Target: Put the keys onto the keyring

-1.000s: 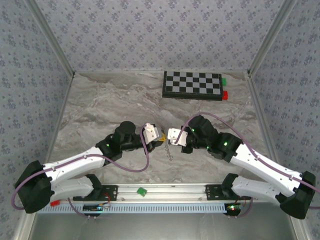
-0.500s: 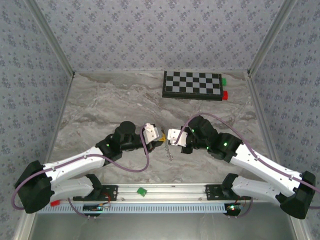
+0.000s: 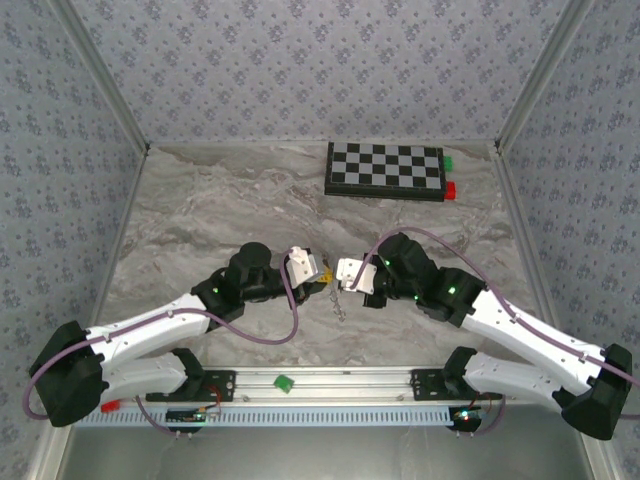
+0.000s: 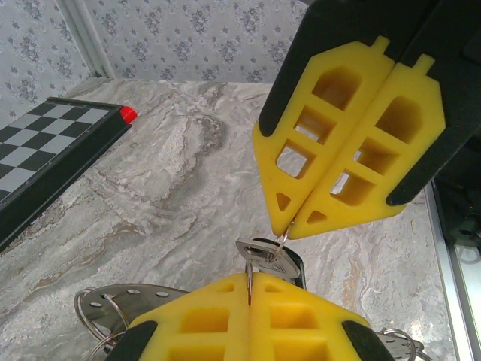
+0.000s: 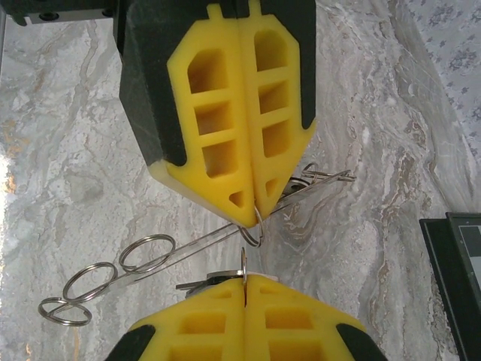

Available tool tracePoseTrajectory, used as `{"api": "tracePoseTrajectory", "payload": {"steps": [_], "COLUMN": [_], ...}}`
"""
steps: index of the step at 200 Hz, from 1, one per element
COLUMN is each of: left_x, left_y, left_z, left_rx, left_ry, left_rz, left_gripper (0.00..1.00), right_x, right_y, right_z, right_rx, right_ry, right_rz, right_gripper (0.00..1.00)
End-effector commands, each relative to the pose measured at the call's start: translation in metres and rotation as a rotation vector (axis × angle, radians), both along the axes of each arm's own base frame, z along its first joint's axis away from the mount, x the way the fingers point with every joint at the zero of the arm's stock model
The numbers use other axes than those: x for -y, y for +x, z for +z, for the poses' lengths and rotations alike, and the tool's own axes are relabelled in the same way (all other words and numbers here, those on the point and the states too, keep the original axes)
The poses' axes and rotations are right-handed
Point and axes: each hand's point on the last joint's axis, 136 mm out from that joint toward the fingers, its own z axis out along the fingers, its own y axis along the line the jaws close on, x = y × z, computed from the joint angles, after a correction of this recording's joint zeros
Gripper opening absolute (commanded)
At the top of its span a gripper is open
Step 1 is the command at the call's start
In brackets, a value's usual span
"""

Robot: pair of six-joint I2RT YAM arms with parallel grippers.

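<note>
Both pincers are squeezed fully together and meeting nose to nose. The left pincer [image 4: 250, 286] has its yellow pads shut on something thin and metal that stands edge-on out of the seam. The right pincer [image 4: 289, 226] comes in from the opposite side, tips shut on a wire loop that I take to be the keyring [image 5: 257, 226]. Exactly which bit each one owns is hard to call, it's all tiny and stacked up.

The keys [image 4: 264, 256] sit right in the little gap between the two tips, one with a dark head. So neither arm is nearer really, they're both on it. What matters imo is that the loop and the thin piece are touching or just about, nearly in line with both seams. So I'd guess the next move is a tiny threading nudge along that line, not a reach. A long thin metal strip [image 4: 120, 299] with several rings on it runs crosswise to that line and trails toward the arm bases. Can't tell if it rests on the worktop or hangs.

All this is on the near side of the chessboard [image 3: 385, 170], well apart from it, roughly level with its left end. Marbled worktop [image 3: 200, 200] lies between the bundle and the board. A red block [image 3: 451, 188] and a green block [image 3: 447, 162] sit at the board's right end, and patterned walls [image 3: 300, 60] close in beyond the board.
</note>
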Motion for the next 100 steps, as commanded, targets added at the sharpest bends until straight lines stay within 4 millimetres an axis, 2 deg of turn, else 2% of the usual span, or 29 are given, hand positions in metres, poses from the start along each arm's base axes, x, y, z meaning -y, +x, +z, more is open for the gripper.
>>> {"api": "tracePoseTrajectory", "payload": {"steps": [1,53,100], "left_x": [0.0065,0.0068,0.0069], "left_y": [-0.0018,-0.0018,-0.001], "left_z": [0.025,0.0255,0.0255], "left_rx": [0.047,0.045,0.045], "left_ry": [-0.045,-0.046,-0.045], "left_rz": [-0.024,-0.024,-0.021], "left_gripper": [0.0,0.0,0.0], "right_x": [0.0024,0.0034,-0.0002], "right_y": [0.0044,0.0086,0.0013], "right_z": [0.0063,0.0087,0.0076], "right_rx": [0.026,0.044,0.025], "right_ry": [0.022,0.03,0.041], "right_rz": [-0.025,-0.041,-0.003], "right_gripper": [0.0,0.0,0.0]}}
